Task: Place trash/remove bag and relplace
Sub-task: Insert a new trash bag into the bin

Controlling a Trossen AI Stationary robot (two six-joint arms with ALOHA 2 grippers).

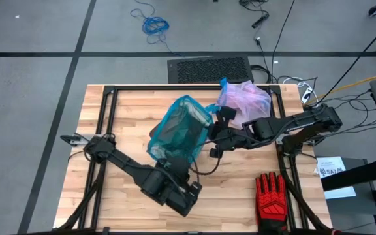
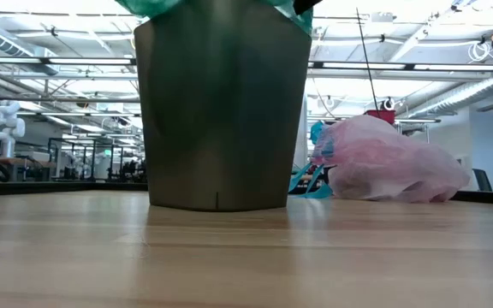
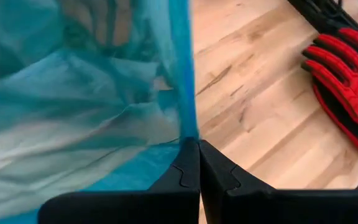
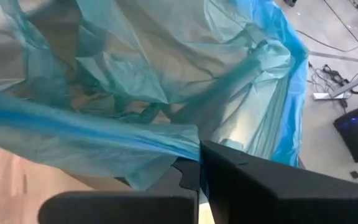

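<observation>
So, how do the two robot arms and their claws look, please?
Both arms are dark, nearly black, built of chunky jointed segments. The left arm ends in a bulky boxy wrist; the right arm is slimmer, with black cables trailing near its base. Each claw, left claw and right claw, has two flat matte-black fingers with a notched inner edge.

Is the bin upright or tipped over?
Upright. In the low view the bin stands flat on the table, and the teal bag hangs over its rim, pinched by both grippers.
</observation>
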